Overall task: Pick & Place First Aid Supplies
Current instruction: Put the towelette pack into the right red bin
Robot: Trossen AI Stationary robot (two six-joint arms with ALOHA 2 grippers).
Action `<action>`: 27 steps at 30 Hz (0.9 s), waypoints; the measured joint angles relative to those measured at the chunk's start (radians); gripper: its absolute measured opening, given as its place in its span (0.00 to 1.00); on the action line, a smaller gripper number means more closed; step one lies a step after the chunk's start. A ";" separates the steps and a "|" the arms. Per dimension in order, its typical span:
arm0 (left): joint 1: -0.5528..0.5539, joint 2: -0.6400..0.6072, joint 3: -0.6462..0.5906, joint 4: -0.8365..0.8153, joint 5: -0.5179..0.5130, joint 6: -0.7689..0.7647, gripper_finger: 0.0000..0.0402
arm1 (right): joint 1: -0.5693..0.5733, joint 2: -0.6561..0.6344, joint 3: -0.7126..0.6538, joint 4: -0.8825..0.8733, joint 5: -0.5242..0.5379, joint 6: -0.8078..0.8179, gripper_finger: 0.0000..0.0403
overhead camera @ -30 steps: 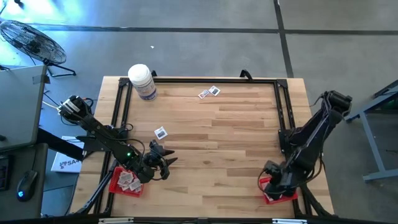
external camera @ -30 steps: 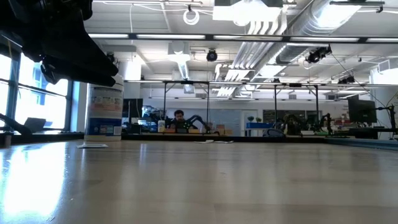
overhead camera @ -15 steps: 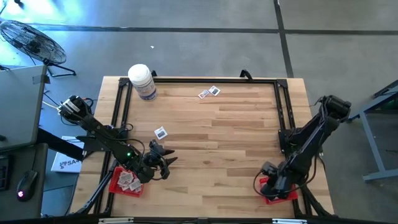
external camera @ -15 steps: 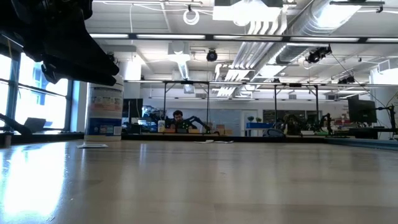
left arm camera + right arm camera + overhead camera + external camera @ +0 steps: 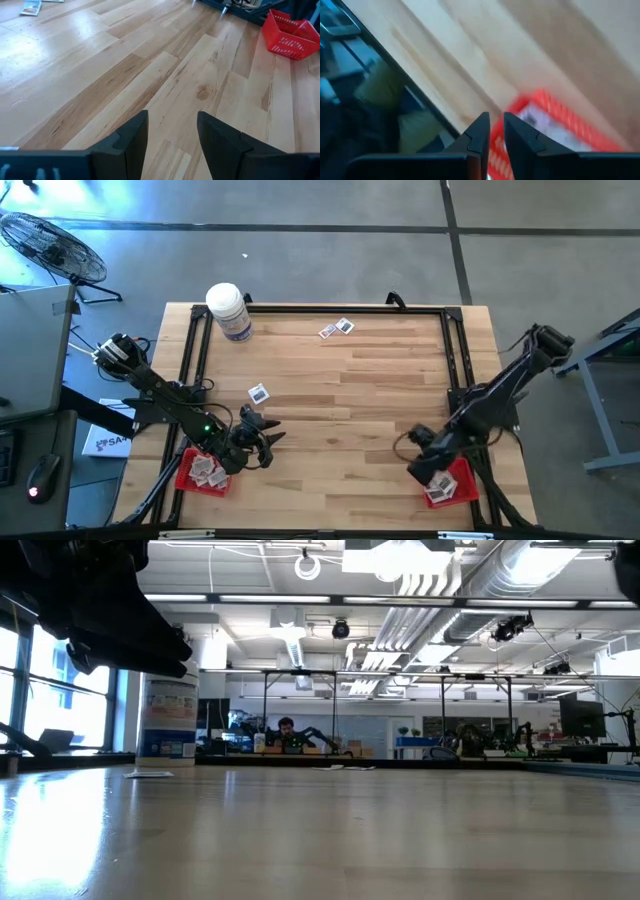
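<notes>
Three small white first aid packets lie flat on the wooden table: one point(image 5: 259, 393) left of the middle and two point(image 5: 336, 329) near the far edge. More packets lie in a red tray point(image 5: 203, 472) at the near left and in a second red tray point(image 5: 455, 485) at the near right. My left gripper point(image 5: 268, 438) hovers open beside the left tray, with bare wood between its fingers point(image 5: 172, 117). My right gripper point(image 5: 420, 462) hangs just left of the right tray, pointing steeply down. Its fingers point(image 5: 495, 120) stand a narrow gap apart with nothing between them.
A large white bottle point(image 5: 228, 310) stands at the far left corner. A black frame rail point(image 5: 330, 308) runs along the far edge and down both sides. The middle of the table is bare wood. A person sits far off in the room point(image 5: 287, 730).
My right gripper has left its place over the right red tray, going toward the table's left edge and a little up. The tray and the white packets in it now show. My left gripper has kept still.
</notes>
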 joint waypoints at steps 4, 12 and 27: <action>0.000 0.000 0.000 0.000 -0.020 0.000 0.42 | -0.105 -0.008 0.000 0.071 0.165 -0.147 0.09; 0.000 0.000 0.000 0.001 -0.026 0.000 0.42 | -0.331 -0.002 0.000 0.337 0.542 -0.667 0.06; 0.027 0.005 0.000 -0.270 -0.084 -0.352 0.42 | -0.477 0.194 0.000 0.526 0.453 -0.803 0.07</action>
